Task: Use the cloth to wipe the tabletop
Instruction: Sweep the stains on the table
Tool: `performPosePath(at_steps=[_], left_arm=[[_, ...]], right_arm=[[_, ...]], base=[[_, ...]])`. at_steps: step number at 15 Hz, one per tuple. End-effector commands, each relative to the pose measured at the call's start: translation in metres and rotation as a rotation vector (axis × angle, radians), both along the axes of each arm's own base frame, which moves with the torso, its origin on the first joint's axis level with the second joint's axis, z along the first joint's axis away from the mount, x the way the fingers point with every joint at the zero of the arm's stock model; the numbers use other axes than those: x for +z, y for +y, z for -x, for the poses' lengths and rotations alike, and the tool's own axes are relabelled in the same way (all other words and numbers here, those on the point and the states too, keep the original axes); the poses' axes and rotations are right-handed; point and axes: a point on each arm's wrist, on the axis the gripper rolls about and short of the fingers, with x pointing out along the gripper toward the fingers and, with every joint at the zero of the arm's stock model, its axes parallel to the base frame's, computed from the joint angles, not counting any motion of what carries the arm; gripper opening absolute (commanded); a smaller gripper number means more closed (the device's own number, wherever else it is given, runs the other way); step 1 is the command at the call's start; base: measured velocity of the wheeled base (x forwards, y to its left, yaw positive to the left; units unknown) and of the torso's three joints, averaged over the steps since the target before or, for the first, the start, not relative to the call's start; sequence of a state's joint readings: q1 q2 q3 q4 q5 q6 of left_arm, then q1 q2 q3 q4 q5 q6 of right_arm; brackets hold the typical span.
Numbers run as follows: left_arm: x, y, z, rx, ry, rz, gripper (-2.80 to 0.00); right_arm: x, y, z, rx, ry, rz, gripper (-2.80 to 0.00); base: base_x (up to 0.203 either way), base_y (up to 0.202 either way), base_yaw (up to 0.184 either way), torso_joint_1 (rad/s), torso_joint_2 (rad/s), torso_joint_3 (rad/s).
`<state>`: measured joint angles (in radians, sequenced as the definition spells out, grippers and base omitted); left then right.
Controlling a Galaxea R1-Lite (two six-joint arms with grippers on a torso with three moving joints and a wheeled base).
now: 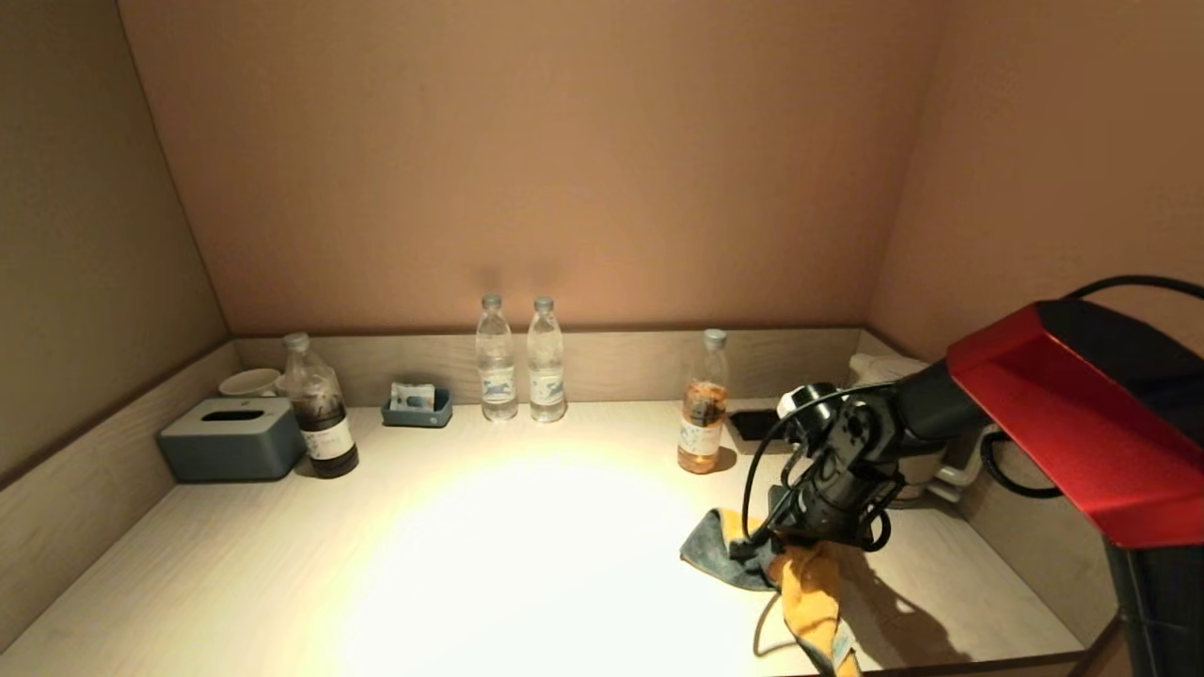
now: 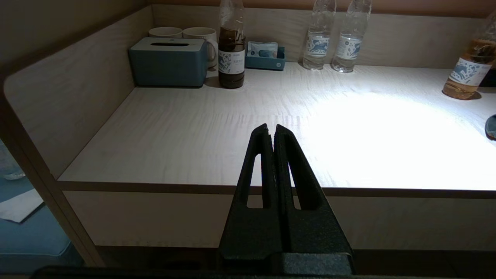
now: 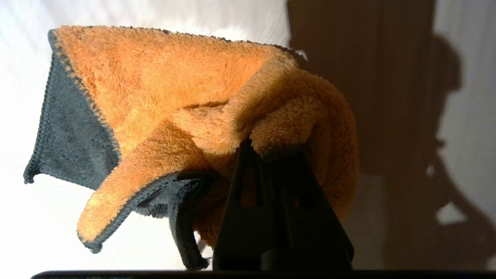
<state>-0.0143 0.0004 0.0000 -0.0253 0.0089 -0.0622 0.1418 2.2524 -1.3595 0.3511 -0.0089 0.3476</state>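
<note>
On the pale wood-grain tabletop (image 1: pixel 282 564) stand four plastic bottles, two cups and one blue-grey tissue box (image 1: pixel 232 438). Near its right front edge, the right gripper (image 3: pixel 271 149) is pinched tight on one fuzzy orange cloth (image 3: pixel 162 100). The left gripper (image 2: pixel 271 131), closed and empty, waits before the table.

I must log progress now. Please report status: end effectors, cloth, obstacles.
Right end effector shut on cloth, low over tabletop, near right front. Left end effector shut, parked off front edge. Bottle stands just behind cloth.
</note>
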Motion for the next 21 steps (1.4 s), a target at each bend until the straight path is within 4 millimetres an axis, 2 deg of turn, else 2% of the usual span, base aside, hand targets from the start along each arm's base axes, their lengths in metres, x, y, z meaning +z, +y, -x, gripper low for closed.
performPosePath(at_steps=[1, 4, 8, 11, 14, 21], left_arm=[[0.0, 0.0, 0.0, 0.001, -0.001, 0.001, -2.8], [0.0, 0.0, 0.0, 0.001, -0.001, 0.001, -2.8], [0.0, 0.0, 0.0, 0.001, -0.001, 0.001, -2.8], [0.0, 0.0, 0.0, 0.001, -0.001, 0.001, -2.8], [0.0, 0.0, 0.0, 0.001, -0.001, 0.001, -2.8], [0.0, 0.0, 0.0, 0.001, -0.001, 0.001, -2.8]], right_arm=[[0.018, 0.017, 0.024, 0.045, -0.006, -0.006, -2.8], [0.022, 0.049, 0.054, 0.131, 0.024, -0.014, -2.8], [0.017, 0.091, 0.055, 0.235, -0.009, -0.032, -2.8], [0.005, 0.127, 0.043, 0.313, -0.072, -0.053, -2.8], [-0.002, 0.159, 0.022, 0.365, -0.137, -0.076, -2.8], [-0.012, 0.211, -0.004, 0.482, -0.242, -0.095, -2.8]], base=[[0.0, 0.0, 0.0, 0.0, 0.0, 0.0], [0.0, 0.0, 0.0, 0.0, 0.0, 0.0], [0.0, 0.0, 0.0, 0.0, 0.0, 0.0], [0.0, 0.0, 0.0, 0.0, 0.0, 0.0], [0.0, 0.0, 0.0, 0.0, 0.0, 0.0], [0.0, 0.0, 0.0, 0.0, 0.0, 0.0]])
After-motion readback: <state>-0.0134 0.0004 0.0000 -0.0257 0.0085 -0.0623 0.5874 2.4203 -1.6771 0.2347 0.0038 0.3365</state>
